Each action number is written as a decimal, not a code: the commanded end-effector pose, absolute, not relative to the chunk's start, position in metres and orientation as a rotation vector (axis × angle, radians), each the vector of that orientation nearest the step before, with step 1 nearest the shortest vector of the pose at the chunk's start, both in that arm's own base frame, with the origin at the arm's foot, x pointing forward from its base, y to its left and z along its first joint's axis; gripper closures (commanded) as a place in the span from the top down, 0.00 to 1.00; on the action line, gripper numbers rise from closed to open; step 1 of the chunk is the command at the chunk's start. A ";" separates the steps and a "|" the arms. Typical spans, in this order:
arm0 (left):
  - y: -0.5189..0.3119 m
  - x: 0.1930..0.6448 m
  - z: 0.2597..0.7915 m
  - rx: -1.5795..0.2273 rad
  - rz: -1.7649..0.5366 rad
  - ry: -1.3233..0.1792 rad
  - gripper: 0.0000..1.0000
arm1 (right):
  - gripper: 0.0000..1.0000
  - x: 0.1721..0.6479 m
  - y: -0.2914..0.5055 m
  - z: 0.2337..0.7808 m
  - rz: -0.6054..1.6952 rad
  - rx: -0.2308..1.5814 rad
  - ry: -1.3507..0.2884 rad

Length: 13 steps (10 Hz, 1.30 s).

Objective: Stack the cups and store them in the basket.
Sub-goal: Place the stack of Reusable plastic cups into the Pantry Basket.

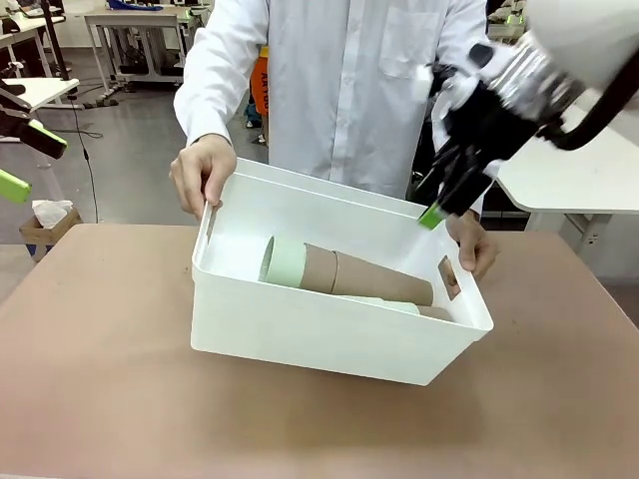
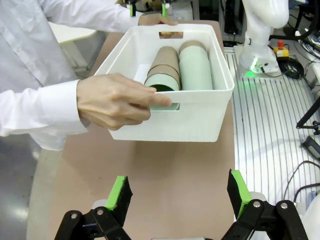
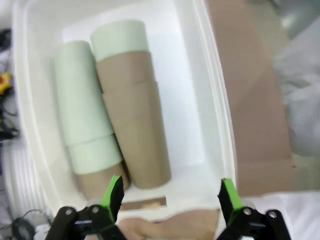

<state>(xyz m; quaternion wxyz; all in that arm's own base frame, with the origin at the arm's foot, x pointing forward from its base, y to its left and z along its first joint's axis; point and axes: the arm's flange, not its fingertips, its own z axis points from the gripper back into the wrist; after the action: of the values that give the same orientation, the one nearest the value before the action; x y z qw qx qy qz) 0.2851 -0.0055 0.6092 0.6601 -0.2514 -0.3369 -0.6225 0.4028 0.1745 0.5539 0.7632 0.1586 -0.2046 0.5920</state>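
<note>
The white basket (image 1: pixel 300 334) is held tilted above the table, with a person's hands (image 1: pixel 203 172) gripping both handle holes. Inside it the cups lie on their sides in two nested stacks. One stack is tan with a mint cup at its end (image 1: pixel 344 274) (image 2: pixel 163 67) (image 3: pixel 132 125). The other is mostly mint (image 2: pixel 195 67) (image 3: pixel 82 125). My right gripper (image 1: pixel 444 200) (image 3: pixel 171 195) hangs open above the basket's right end, over the handle and the person's hand. My left gripper (image 1: pixel 28 163) (image 2: pixel 179 195) is open and holds nothing, well back from the basket (image 2: pixel 200 117).
The brown table (image 1: pixel 100 389) has free room in front of and beside the basket. The person stands at the far edge. A small cardboard box (image 1: pixel 45 222) sits beyond the table's left corner. A ribbed metal plate (image 2: pixel 270 130) and an arm base (image 2: pixel 260 35) lie beside the table.
</note>
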 end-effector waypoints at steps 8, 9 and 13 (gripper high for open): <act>-0.007 0.284 0.611 -0.584 -1.397 -0.765 1.00 | 1.00 0.381 -0.005 0.587 1.125 0.541 -0.893; -0.007 0.284 0.611 -0.584 -1.397 -0.765 1.00 | 1.00 0.376 -0.011 0.586 1.158 0.535 -0.993; -0.007 0.284 0.611 -0.584 -1.397 -0.765 1.00 | 1.00 0.389 -0.002 0.599 1.089 0.516 -0.819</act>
<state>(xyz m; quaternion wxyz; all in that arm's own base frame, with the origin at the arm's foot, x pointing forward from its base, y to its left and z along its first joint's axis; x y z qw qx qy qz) 0.2852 -0.0055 0.6092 0.6602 -0.2514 -0.3368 -0.6225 0.3870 -0.0009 0.5910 0.7382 0.2317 -0.3821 0.5054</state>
